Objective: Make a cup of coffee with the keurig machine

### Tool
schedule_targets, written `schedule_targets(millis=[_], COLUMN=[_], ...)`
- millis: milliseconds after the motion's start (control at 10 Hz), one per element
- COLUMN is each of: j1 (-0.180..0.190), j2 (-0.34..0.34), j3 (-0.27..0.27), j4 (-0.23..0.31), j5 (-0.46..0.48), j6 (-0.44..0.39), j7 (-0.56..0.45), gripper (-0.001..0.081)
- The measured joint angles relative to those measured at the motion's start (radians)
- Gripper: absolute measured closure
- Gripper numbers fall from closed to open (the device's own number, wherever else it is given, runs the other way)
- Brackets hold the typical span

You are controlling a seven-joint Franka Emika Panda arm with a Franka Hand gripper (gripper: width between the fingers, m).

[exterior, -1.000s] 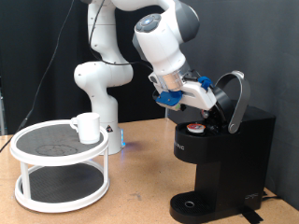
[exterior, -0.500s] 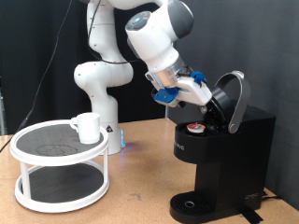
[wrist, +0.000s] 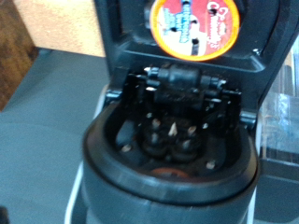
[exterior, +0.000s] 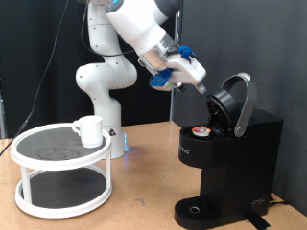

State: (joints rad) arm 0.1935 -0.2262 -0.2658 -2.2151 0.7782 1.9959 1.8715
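The black keurig machine (exterior: 233, 153) stands at the exterior view's right with its rounded lid (exterior: 236, 103) hinged open. A small pod with a red top (exterior: 200, 132) sits in its holder. My gripper (exterior: 203, 87) hangs in the air just left of the open lid's upper edge and holds nothing that shows. The white cup (exterior: 89, 130) stands on the round rack's top shelf (exterior: 48, 148) at the left, far from the gripper. The wrist view shows the lid's underside (wrist: 170, 140) close up with the pod (wrist: 194, 23) beyond it; no fingers show there.
The white two-tier round rack (exterior: 59, 196) takes up the exterior view's lower left. The arm's white base (exterior: 100, 88) stands behind it on the wooden table (exterior: 144, 192). The machine's round drip tray (exterior: 197, 209) has nothing on it.
The gripper has risen and drawn back to the left, from close over the pod holder to beside the lid's upper edge. The pod, lid and cup have not moved.
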Motion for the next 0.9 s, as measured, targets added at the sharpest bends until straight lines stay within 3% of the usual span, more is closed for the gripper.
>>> schedule_targets(millis=[500,700,900], j1=[-0.017,-0.019,-0.016], j2=[-0.01,-0.008,-0.007], j3=[-0.038,-0.039,-0.039], j4=[0.082,0.087,0.102], j5=[-0.005,-0.005,0.084], j6=[-0.102,-0.111,-0.16], j7=[0.02,0.019,0.019], gripper=[0.0072,0.0072,0.0072])
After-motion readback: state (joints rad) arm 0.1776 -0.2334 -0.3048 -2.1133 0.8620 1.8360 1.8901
